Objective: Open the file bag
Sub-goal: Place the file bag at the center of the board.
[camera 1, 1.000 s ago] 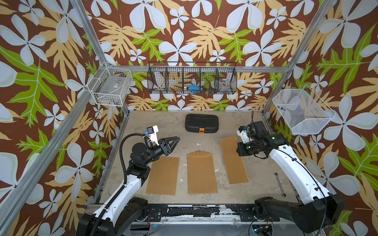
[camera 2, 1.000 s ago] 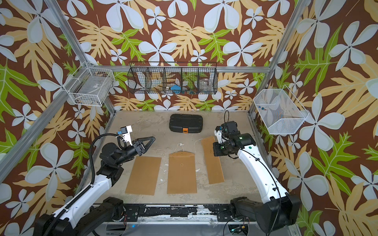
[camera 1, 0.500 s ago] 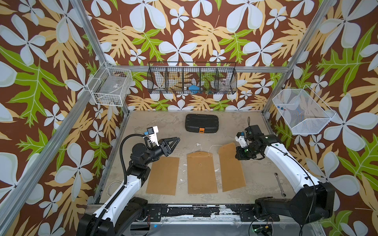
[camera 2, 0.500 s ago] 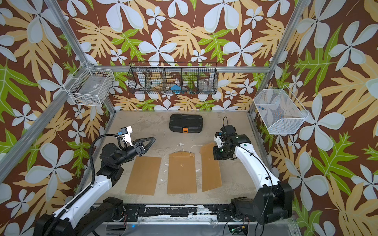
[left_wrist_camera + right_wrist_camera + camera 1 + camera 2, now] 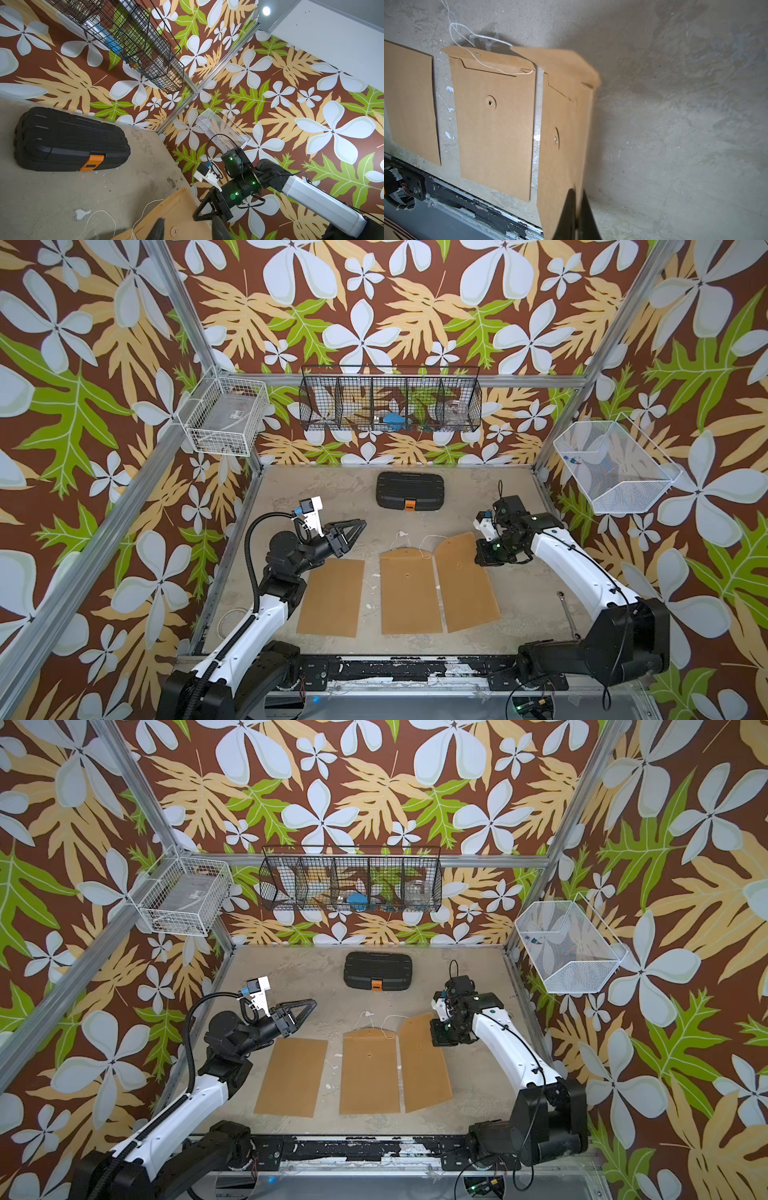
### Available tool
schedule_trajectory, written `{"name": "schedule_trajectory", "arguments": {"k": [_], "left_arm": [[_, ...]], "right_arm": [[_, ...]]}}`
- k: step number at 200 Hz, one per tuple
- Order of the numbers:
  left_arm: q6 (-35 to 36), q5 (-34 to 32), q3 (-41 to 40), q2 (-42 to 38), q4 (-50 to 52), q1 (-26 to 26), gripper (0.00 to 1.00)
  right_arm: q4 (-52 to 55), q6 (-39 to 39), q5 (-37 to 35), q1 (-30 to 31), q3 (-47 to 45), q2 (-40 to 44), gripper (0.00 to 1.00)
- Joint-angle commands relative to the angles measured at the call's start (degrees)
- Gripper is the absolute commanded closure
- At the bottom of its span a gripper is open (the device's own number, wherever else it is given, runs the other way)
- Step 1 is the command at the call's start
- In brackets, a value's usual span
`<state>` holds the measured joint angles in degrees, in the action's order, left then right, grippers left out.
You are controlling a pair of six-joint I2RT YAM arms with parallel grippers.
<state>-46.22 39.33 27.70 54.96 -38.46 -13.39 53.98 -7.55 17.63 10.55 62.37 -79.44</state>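
Observation:
Three brown file bags lie side by side on the table in both top views: left (image 5: 332,597), middle (image 5: 409,593), right (image 5: 465,580). My right gripper (image 5: 478,558) is shut on the long outer edge of the right file bag (image 5: 562,124), which is lifted and tilted on that side. Its flap (image 5: 556,60) sticks out past the mouth. The middle bag (image 5: 494,124) lies flat with its white string (image 5: 483,62) loose. My left gripper (image 5: 359,524) hovers open above the table, behind the left bag, holding nothing.
A black case with an orange latch (image 5: 409,489) lies at the back of the table. A wrench (image 5: 567,612) rests near the right arm. Wire baskets hang on the walls: white (image 5: 224,418), black (image 5: 390,400), white (image 5: 611,466).
My right gripper has swung the right file bag leftward, so that it now sits close beside the middle bag. The left arm has not moved.

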Motion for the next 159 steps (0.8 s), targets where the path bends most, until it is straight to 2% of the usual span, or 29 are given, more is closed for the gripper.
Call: {"name": "schedule_trajectory", "arguments": {"k": [1, 79, 159], "left_arm": [[0.13, 0.66, -0.11, 0.06, -1.99, 0.03, 0.59], [0.09, 0.83, -0.28, -0.02, -2.32, 0.05, 0.59], [-0.10, 0.94, -0.46, -0.20, -2.74, 0.03, 0.59]], "right_arm": [[-1.05, -0.68, -1.94, 0.00, -0.40, -0.41, 1.00], [-1.42, -2.29, -4.44, -0.01, -0.47, -0.72, 1.00], [-1.18, -2.40, -5.83, 0.00, -2.08, 0.14, 0.85]]}}
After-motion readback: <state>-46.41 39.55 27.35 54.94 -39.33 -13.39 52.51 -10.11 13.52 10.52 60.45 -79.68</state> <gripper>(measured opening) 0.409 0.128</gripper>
